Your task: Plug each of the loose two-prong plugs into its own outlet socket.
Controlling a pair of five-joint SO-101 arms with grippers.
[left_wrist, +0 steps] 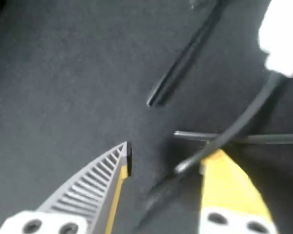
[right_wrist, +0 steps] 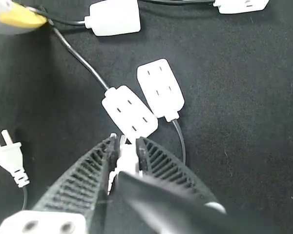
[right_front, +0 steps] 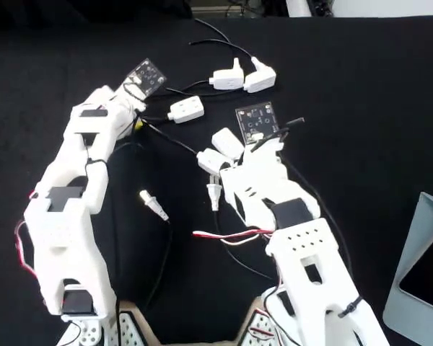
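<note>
Right wrist view: ribbed right pincer (right_wrist: 126,142) clamps a white plug (right_wrist: 128,160); left pincer (left_wrist: 168,152) gapes over black cloth (left_wrist: 63,73).

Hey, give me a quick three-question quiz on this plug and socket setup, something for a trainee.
1. True or false: the right pincer is shut on a white plug.
2. What lies just ahead of that plug?
A) a white socket block
B) a red cup
C) a screwdriver
3. Fill in the blank: the left pincer is ____, with a black cable passing by its yellow finger.

Key: 1 true; 2 A; 3 open.
</note>
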